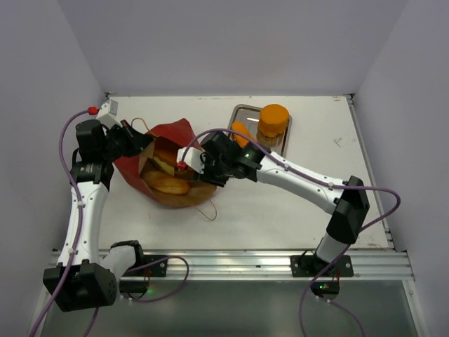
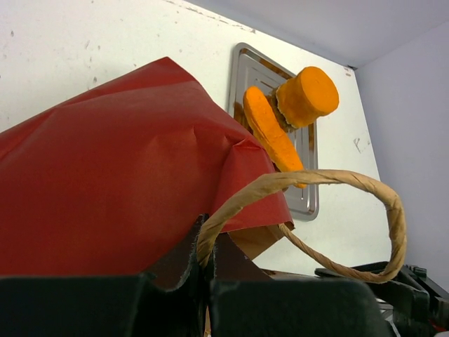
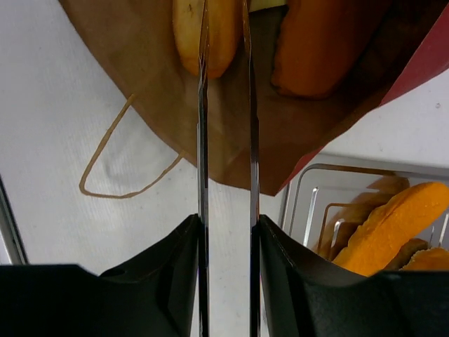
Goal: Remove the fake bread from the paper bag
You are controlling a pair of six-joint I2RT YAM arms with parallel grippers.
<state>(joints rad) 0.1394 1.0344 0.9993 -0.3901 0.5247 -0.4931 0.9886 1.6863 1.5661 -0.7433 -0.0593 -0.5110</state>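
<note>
Your left gripper (image 2: pixel 207 267) is pressed shut on the paper bag (image 1: pixel 172 133) at its cord handle (image 2: pixel 337 179); the bag lies at the table's 9 o'clock. The right gripper (image 3: pixel 226 28) sits in the bag mouth, fingers narrowly apart; can't tell if they pinch anything. Fake bread (image 1: pixel 168 184) is inside. A bun (image 1: pixel 273 118) and baguette (image 1: pixel 240 132) are on the metal tray (image 1: pixel 247 107) at 12.

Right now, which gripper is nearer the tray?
Right. The right gripper sits at the bag's mouth beside the tray; the left gripper pinches the handle across the bag.
</note>
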